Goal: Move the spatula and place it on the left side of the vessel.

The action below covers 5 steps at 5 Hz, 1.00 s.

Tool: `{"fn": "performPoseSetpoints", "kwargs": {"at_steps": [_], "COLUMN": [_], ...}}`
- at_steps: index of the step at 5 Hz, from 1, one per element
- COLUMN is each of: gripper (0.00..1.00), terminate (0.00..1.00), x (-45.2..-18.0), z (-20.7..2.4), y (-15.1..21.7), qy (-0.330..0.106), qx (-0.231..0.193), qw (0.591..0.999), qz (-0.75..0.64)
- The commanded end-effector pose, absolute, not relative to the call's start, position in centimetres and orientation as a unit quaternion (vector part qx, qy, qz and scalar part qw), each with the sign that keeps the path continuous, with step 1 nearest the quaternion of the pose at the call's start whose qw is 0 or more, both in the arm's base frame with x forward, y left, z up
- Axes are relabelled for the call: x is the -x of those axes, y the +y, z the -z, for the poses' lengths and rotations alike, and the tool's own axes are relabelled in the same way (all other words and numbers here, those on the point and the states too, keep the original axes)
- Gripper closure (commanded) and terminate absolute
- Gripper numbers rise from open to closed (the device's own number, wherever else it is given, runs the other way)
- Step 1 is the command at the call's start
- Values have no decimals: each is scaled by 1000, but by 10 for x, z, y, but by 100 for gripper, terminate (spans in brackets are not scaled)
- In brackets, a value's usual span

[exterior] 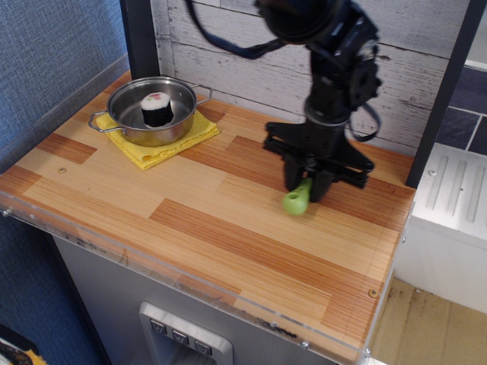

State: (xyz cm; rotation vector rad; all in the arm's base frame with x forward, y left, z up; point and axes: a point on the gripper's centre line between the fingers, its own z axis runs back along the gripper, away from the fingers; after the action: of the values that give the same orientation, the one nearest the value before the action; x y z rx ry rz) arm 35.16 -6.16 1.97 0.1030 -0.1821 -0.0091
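The vessel (156, 111) is a shiny steel pot with wire loop handles at the back left of the wooden counter (221, 220). It stands on a yellow cloth (163, 146) and holds a sushi roll (157, 109). My gripper (308, 185) is far to the right of the pot, near the back right of the counter. It is shut on the spatula (297, 199), whose lime-green handle sticks out below the fingers toward the front. The spatula's grey blade is hidden behind the gripper.
A white plank wall (304, 53) runs along the back. A dark post (441, 99) stands at the counter's right rear corner, close to the arm. A blue wall (53, 53) bounds the left side. The counter's front edge has a clear plastic strip (190, 277).
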Motion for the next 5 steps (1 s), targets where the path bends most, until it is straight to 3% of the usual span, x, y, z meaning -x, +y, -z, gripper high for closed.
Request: {"fn": "performPoseSetpoints", "kwargs": {"at_steps": [1,3,4,5], "gripper": [100,100,0,0], "terminate": [0,0,0,0], "x": [-356,-355,-357,-355], "z": [-31,-11,-9,-10], "y": [-65,-78,-84,-83], "qy": [-107,-103,-92,-89], "qx": [-48,-53,-52,-54], "qw": [993,993,994,995], "qz": [-4,4,11,0]}}
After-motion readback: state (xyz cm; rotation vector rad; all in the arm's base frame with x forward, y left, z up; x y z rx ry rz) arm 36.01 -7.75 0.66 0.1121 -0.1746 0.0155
